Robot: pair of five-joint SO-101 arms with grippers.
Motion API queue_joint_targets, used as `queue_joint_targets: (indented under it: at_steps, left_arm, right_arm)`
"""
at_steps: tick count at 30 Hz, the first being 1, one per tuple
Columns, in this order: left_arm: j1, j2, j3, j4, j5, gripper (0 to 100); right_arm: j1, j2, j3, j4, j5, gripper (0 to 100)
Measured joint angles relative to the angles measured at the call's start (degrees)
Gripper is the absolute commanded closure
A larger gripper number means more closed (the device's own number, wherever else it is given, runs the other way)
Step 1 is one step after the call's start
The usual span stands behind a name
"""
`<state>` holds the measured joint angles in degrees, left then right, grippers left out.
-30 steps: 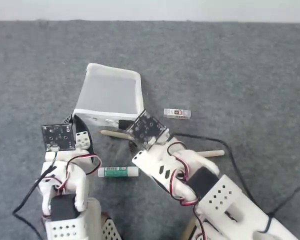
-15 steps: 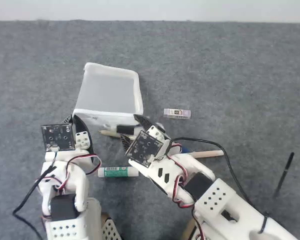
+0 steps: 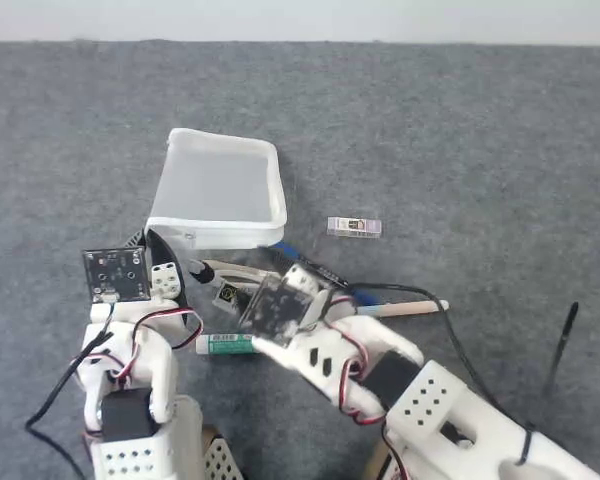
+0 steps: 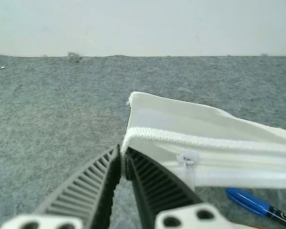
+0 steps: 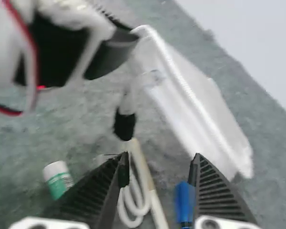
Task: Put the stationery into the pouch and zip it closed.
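Observation:
The white pouch (image 3: 220, 190) lies open-side toward the arms, its zipper pull (image 4: 188, 159) hanging at the front edge. My left gripper (image 4: 124, 151) is shut on the pouch's near corner (image 3: 160, 243). My right gripper (image 3: 267, 277) stands open just in front of the pouch, over a wooden pencil (image 5: 140, 167). A blue pen (image 5: 183, 202) lies by one finger, its tip near the pouch (image 5: 195, 109). A green-and-white glue stick (image 3: 232, 344) rests on the carpet between the arms. Another stick pokes out to the right.
A small clear box (image 3: 354, 227) lies right of the pouch. A black cable shows at the far right. Grey carpet (image 3: 460, 140) covers the table, and a white wall runs along the back edge. White loops, like scissor handles, lie on the carpet by the pencil.
My right gripper has drawn back from the pouch toward the front left and now hangs over the pencil. The blue pen has come into sight. The left gripper kept its hold.

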<state>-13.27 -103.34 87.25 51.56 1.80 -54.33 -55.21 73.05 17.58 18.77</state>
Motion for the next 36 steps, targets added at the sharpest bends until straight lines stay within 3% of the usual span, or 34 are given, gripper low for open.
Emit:
queue_joint_targets:
  at_steps: [6,15,25,36]
  left_arm:
    - [0.0,0.0,0.0,0.0,0.0,99]
    - [0.0,0.0,0.0,0.0,0.0,99]
    - [-0.2,0.0,0.0,0.0,0.0,99]
    - [-0.9,0.0,0.0,0.0,0.0,99]
  right_arm:
    - [-3.8,0.0,0.0,0.5,0.0,80.1]
    - [-4.3,1.0,0.0,-4.0,-7.3,80.1]
    - [-4.3,22.9,-4.4,-14.5,-7.6,80.1]
    - [-4.3,28.7,-10.2,-14.7,-7.6,80.1]
